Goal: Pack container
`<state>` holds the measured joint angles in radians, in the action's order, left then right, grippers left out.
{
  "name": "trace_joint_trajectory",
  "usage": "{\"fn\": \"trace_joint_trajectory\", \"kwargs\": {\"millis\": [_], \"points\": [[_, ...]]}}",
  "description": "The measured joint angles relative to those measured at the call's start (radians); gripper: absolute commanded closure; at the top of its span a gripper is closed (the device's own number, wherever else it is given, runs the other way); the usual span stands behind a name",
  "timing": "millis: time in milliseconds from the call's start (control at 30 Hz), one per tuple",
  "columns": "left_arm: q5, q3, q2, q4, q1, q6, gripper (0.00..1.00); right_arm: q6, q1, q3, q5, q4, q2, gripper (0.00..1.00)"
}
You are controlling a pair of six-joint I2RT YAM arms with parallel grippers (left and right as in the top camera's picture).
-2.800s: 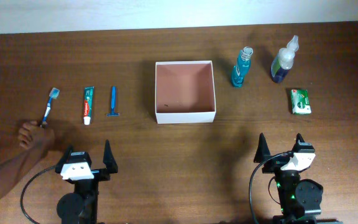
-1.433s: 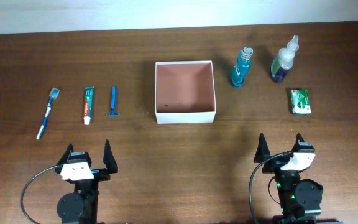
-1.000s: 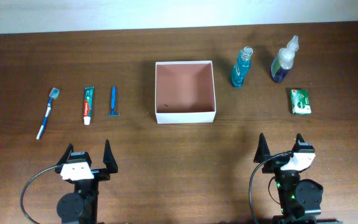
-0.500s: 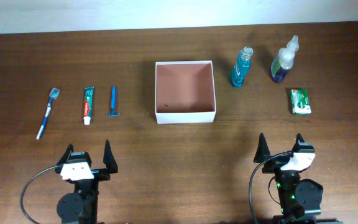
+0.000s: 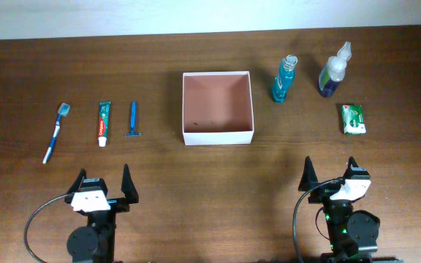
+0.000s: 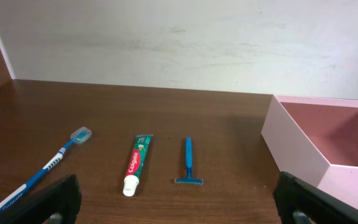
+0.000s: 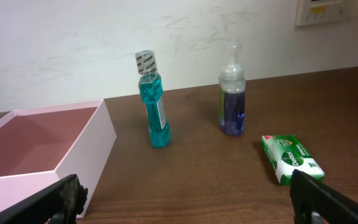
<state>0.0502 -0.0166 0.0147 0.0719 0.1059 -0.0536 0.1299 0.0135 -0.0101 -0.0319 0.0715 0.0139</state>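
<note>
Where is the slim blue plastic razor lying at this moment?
Overhead, the blue plastic razor lies left of centre, between the green-and-red toothpaste tube and the white-walled square container.

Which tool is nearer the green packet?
Right. The right tool is just short of the green packet; the left tool sits across the table, beyond the container.

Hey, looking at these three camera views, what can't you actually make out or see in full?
Left wrist view: the container is cut off by the right edge; the toothbrush runs out at the lower left corner.
Right wrist view: the container is cut off by the left edge; the fine print on the green box is too small to read.
Overhead view: labels on the teal bottle and the blue bottle are too small to read.
</note>
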Motion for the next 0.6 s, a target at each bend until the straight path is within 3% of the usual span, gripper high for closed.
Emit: {"fn": "trace_joint_trajectory", "kwargs": {"millis": [600], "points": [[-0.054, 0.000, 0.000, 0.008, 0.000, 0.000, 0.00, 0.001, 0.000, 0.000, 0.000, 0.000, 0.000, 0.02]]}}
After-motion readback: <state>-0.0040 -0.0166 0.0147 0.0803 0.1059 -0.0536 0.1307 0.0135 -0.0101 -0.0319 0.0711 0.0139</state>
